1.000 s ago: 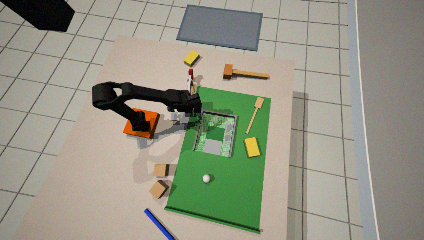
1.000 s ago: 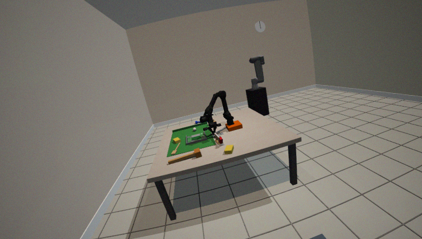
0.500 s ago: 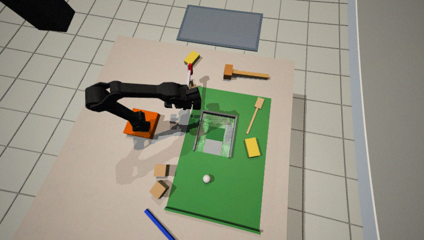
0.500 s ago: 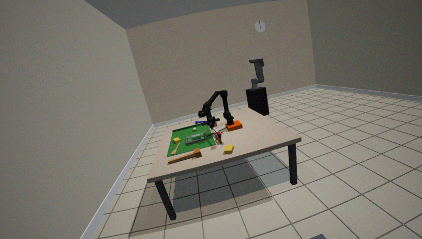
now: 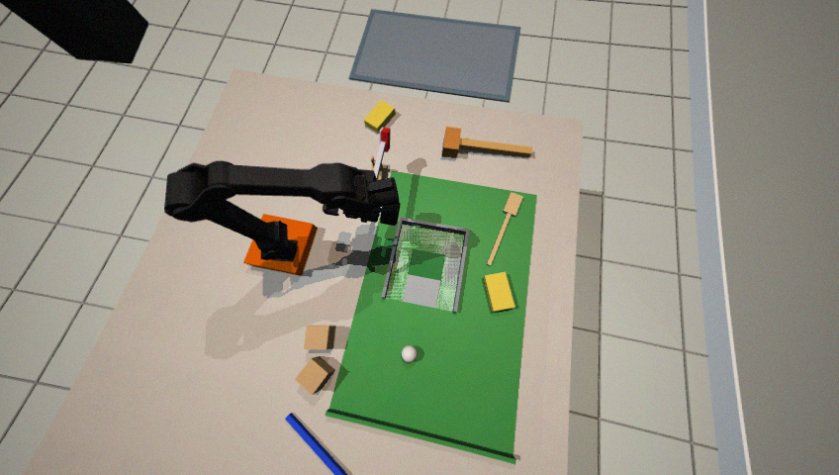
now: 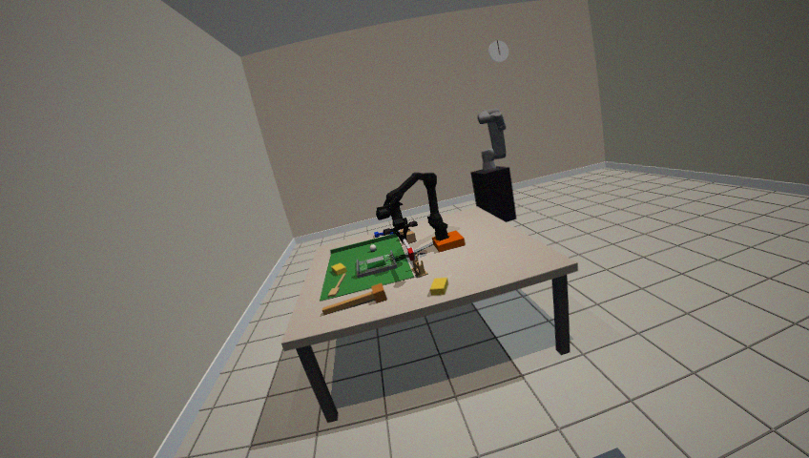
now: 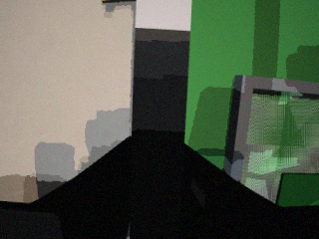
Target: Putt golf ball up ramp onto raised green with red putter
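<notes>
We had gripper [image 5: 381, 194] pinching red putter [image 5: 381, 151] by dark grip, head raised beyond green's corner; golf ball [image 5: 409, 353] lay far down mat; we judged: lift straight, keep shaft steady, avoid ramp [image 5: 425, 264] walls.

A matt, smooth beige worktop [image 5: 176, 364] is seen, partly covered by a flat green mat [image 5: 459, 376] of even, cloth-like, unshiny finish. The long-handled brown mallet [image 5: 482, 143] and the pale flat paddle [image 5: 505, 226] are given a wood-like tone, as are the two tan cubes [image 5: 318, 355]. The small white ball [image 5: 409, 353] looks smooth and slightly glossy. The black tool [image 5: 379, 197] is finished in dull, plastic-like black. The grey-framed ramp box [image 5: 426, 261] shows a mesh-textured lining.
</notes>
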